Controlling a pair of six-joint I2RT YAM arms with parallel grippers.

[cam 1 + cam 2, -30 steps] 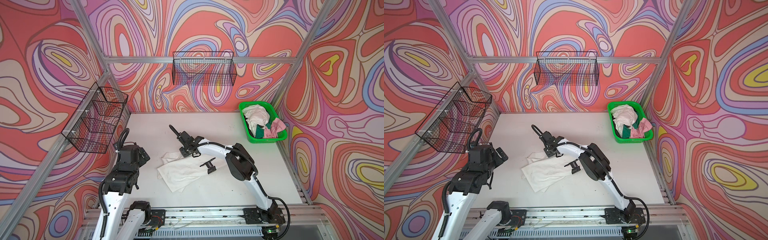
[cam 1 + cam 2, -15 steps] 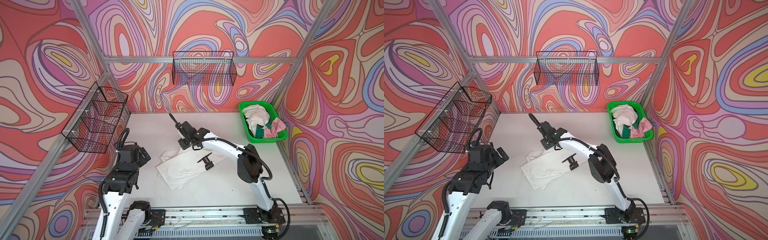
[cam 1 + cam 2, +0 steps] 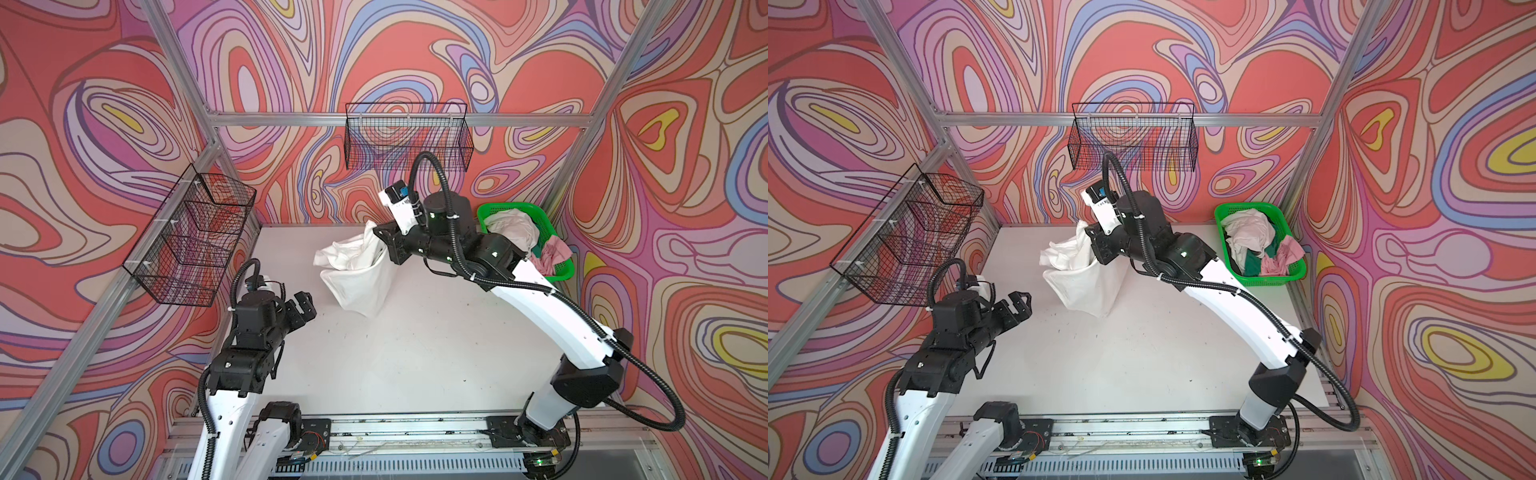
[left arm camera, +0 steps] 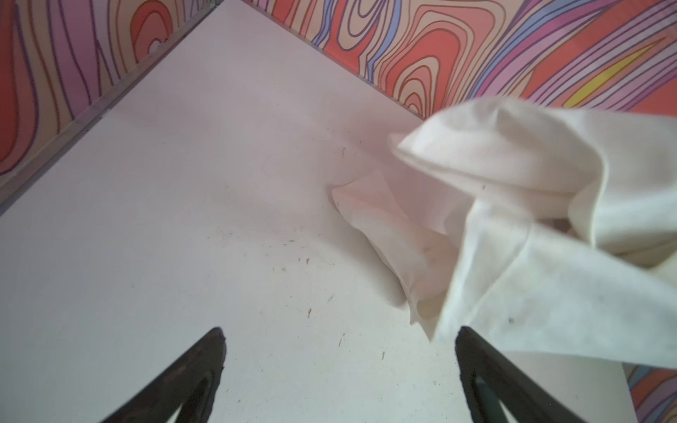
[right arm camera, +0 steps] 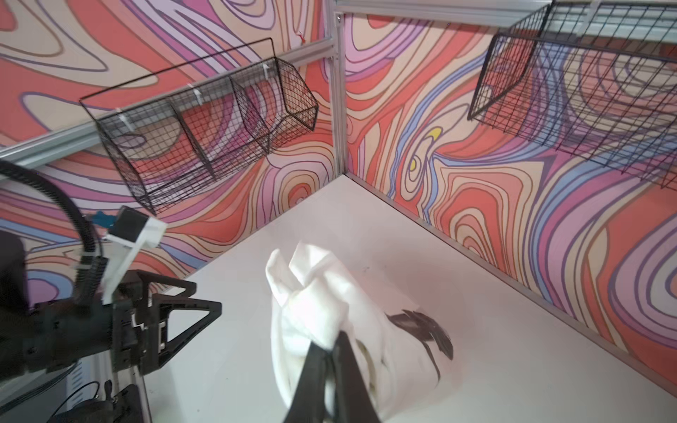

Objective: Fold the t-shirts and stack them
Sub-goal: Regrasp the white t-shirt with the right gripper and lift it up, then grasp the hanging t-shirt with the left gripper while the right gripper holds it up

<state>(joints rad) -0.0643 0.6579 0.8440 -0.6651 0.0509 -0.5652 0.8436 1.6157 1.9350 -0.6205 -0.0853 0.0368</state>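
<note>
1. Worktop [image 3: 415, 365]: pale, lying bare over most of its face in both top views.
2. White shirt [image 3: 357, 274]: hanging bunched over the back middle of the worktop, long axis running steeply down from the right claw toward the front. Its top folds are spilling to the left and its lower corner is reaching the worktop. The right wrist view is showing a black print [image 5: 421, 326] on the cloth [image 5: 315, 304], which neither top view is showing. The left wrist view is showing the lower folds [image 4: 388, 234] resting on the surface.
3. Green basket [image 3: 1254, 280]: sitting at the back right corner and holding a crumpled white shirt [image 3: 1246, 232], a dark green shirt [image 3: 1252, 264] and a pink shirt [image 3: 1283, 257]. Neither wrist view is showing it.
4. Right claw [image 5: 335, 338]: pinching the white shirt, raised above the worktop. In a top view its tips [image 3: 376, 235] are sitting buried in cloth.
5. Left claw [image 3: 305, 309]: hovering at front left with its jaws spread wide, gripping nothing, just beside the shirt's hanging edge in the left wrist view [image 4: 339, 333].
</note>
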